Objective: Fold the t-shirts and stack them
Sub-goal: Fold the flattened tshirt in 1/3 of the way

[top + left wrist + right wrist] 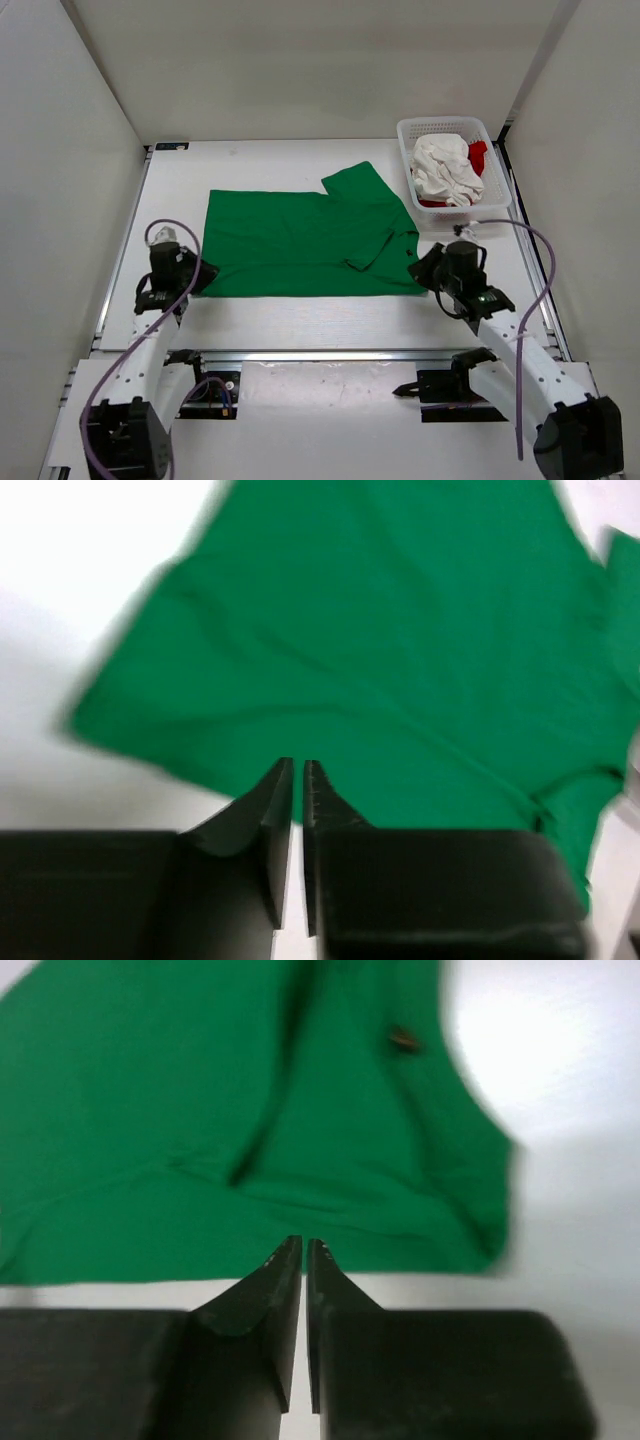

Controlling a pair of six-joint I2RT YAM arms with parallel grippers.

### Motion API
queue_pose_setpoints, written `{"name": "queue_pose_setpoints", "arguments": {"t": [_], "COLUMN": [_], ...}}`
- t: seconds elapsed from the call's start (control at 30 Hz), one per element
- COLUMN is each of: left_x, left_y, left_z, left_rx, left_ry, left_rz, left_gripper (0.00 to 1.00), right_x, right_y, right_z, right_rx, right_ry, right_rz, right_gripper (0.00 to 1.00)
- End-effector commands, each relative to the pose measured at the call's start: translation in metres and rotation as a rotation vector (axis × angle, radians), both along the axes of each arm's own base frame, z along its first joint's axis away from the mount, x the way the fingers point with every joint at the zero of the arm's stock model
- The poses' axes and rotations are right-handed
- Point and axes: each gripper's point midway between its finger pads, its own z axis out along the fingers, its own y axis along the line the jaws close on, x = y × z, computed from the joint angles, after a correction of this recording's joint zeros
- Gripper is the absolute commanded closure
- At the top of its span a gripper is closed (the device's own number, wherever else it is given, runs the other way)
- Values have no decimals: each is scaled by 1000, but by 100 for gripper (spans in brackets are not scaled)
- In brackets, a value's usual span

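Note:
The green t-shirt [300, 245] lies spread flat on the white table, folded into a wide rectangle with one sleeve sticking out at the back right. It fills the left wrist view [380, 650] and the right wrist view [230, 1130]. My left gripper [200, 278] is at the shirt's front left corner, jaws shut with nothing between them [298, 770]. My right gripper [420, 270] is at the front right corner, jaws shut and empty [304, 1248]. The white t-shirt [445, 168] and the red t-shirt [478, 155] lie crumpled in the basket.
A white mesh basket [405, 135] stands at the back right of the table. Grey walls close in the left, back and right sides. A metal rail [330, 355] runs along the table's near edge between the arm bases.

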Motion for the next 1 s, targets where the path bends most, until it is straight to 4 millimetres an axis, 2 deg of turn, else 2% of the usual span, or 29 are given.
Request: {"name": "queue_pose_setpoints", "arguments": {"t": [0.0, 0.03, 0.1, 0.13, 0.17, 0.2, 0.23, 0.27, 0.3, 0.37, 0.5, 0.67, 0.83, 0.97], "left_x": [24, 28, 32, 40, 37, 42, 43, 45, 46, 45, 39, 27, 20, 14], "left_y": [-38, -57, -98, -100, -114, -125, -131, -136, -143, -157, -160, -153, -144, -139], "left_z": [23, 26, 30, 30, 28, 30, 22, 17, 17, 13, -5, -28, -38, -47], "left_rx": [7, 19, 12, 19, 2, -6, -18, -21, -34, -55, -58, -53, -40, -54], "left_ry": [-93, -112, -125, -138, -136, -149, -135, -123, -132, -135, -106, -60, -44, -26], "left_rz": [-116, -156, -271, -255, -297, -320, -333, -339, -354, -394, -408, -415, -417, -405], "left_gripper": [85, 88, 91, 91, 91, 90, 91, 91, 92, 91, 91, 92, 91, 91], "right_x": [27, 35, 48, 55, 63, 70, 74, 80, 81, 82, 79, 78, 76, 81], "right_y": [41, 51, 81, 86, 92, 95, 99, 102, 102, 106, 112, 118, 119, 124], "right_z": [40, 38, 37, 31, 36, 30, 22, 25, 12, 0, -9, -23, -38, -39], "right_rx": [17, 7, -1, -10, -3, -6, -9, -1, -15, -15, 4, 26, 43, 58], "right_ry": [-122, -120, -144, -133, -144, -136, -116, -120, -85, -50, -37, 12, 56, 66], "right_rz": [116, 149, 231, 244, 250, 261, 269, 269, 277, 274, 278, 275, 281, 301], "right_gripper": [97, 100, 100, 99, 94, 91, 81, 76, 74, 71, 68, 67, 68, 68]}}
